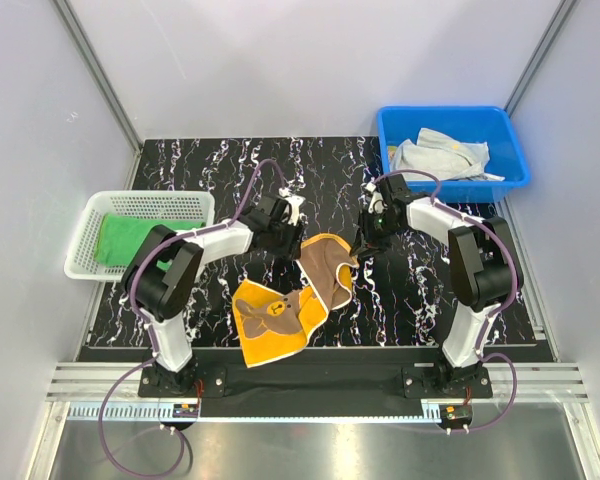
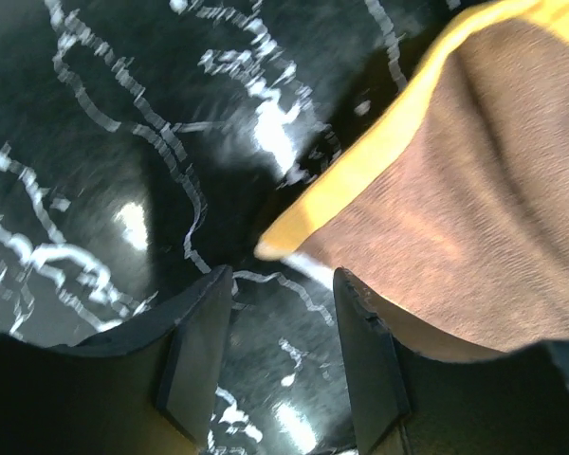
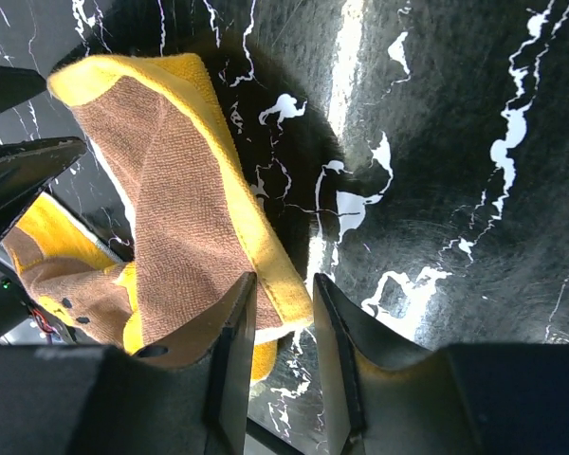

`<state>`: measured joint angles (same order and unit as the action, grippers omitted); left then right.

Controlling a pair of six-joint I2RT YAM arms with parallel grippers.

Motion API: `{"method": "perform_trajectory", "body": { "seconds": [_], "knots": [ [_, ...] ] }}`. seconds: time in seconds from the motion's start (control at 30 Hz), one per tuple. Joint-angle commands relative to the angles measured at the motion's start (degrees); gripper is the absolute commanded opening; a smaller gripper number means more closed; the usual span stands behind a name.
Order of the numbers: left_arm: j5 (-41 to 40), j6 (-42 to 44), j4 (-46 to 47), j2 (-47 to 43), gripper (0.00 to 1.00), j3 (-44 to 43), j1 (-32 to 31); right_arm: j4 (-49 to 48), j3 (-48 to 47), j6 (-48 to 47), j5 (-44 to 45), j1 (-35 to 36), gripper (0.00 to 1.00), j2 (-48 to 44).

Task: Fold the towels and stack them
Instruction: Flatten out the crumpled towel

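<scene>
Centrally, the orange-yellow bear towel (image 1: 272,312) lies on the black marbled worktop (image 1: 410,290), partly doubled. Its brown underside is turned up as a flap toward the far right, and the bear face shows at the near left. The left end effector (image 1: 286,232) sits at the flap's far-left corner. Its fingers (image 2: 370,360) are parted with the yellow corner reaching in between their tips. The right end effector (image 1: 366,238) sits at the flap's right edge, likewise parted and grasping nothing, though the hem lies against one finger. A green towel (image 1: 125,240) rests in the white basket (image 1: 85,262) at the left. Pale towels (image 1: 440,155) lie in the blue bin (image 1: 450,110) at the far right. The bear towel appears light, limp and plush, and would likely sag wherever unsupported. Corners or the hemmed edge, pinched through both layers, look the surest holds.
</scene>
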<state>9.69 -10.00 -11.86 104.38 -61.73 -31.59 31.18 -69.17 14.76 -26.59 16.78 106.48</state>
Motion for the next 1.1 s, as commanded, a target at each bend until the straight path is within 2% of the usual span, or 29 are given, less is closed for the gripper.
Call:
{"method": "perform_trajectory", "body": {
  "seconds": [0.0,0.3,0.37,0.47,0.63,0.77,0.9,1.07],
  "knots": [
    [2.88,1.12,3.16,1.44,0.53,-3.21,-0.05,-0.24,-0.18,-0.26,-0.22,-0.69,0.37,-1.89],
    [2.35,2.97,0.43,5.92,0.49,-6.29,0.48,0.63,-0.71,-0.44,-0.22,-1.04,0.38,-2.33],
    [2.52,2.80,0.52,5.31,0.48,-5.16,0.48,0.90,-0.18,-0.26,-0.48,-1.04,0.41,-2.76],
    [2.96,2.71,0.35,4.78,0.41,-4.27,0.48,0.11,1.66,0.44,-0.65,-1.13,0.45,-3.99],
    [5.07,2.44,-1.06,5.84,0.15,-4.89,0.48,-3.92,5.17,3.60,-2.50,-1.66,0.46,-4.79],
    [7.52,1.92,-1.06,6.45,0.00,-5.15,0.57,-8.32,8.16,7.28,-6.09,-1.66,0.47,-4.61],
    [8.32,1.30,-0.80,6.72,0.00,-5.15,0.48,-14.28,11.06,10.80,-8.03,-2.01,0.54,-4.96],
    [8.59,0.34,-1.33,6.89,0.00,-5.24,0.48,-20.98,15.37,17.21,-10.33,-2.36,0.54,-5.40]
  ]
}}
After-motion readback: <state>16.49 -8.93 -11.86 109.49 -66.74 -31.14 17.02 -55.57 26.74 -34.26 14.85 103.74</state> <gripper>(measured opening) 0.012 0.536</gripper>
